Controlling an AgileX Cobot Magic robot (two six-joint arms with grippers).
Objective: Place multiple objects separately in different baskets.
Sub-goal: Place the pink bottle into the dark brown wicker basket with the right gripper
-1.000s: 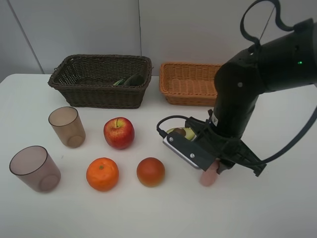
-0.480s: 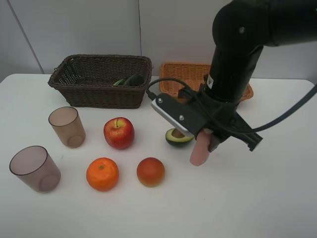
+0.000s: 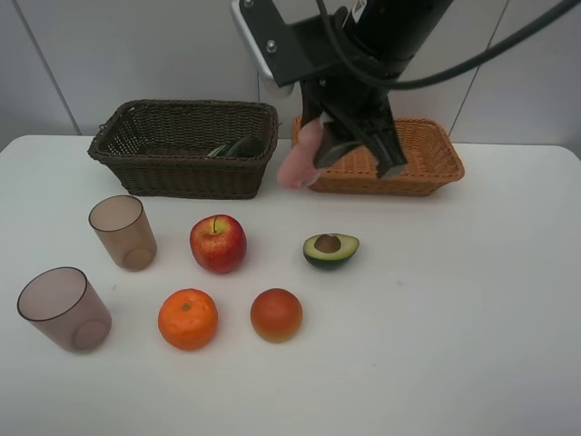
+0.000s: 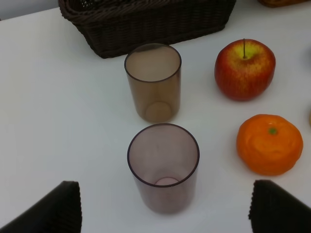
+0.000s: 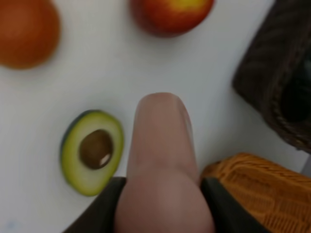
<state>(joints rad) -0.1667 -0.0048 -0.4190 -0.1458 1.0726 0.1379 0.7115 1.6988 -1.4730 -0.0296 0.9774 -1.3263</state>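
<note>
white table [image 3: 472, 345]. dark basket [image 3: 182, 150] at back left w/ a dark thing inside; tan basket [image 3: 427, 159] just right of it. right end effector [image 3: 352, 145] pinching pink bottle [image 3: 298, 159] in the air, seen over the gap btwn baskets. left end effector [image 4: 165, 211] spread wide, empty, facing near cup [image 4: 164, 167] & far cup [image 4: 152, 82]. apple [image 3: 218, 243], orange [image 3: 188, 319], red-orange fruit [image 3: 276, 314], avocado half [image 3: 330, 250] lie on table.

Right tool [image 5: 161, 209] hangs high, clamped; left tool [image 4: 166, 206] gapes wide.
</note>
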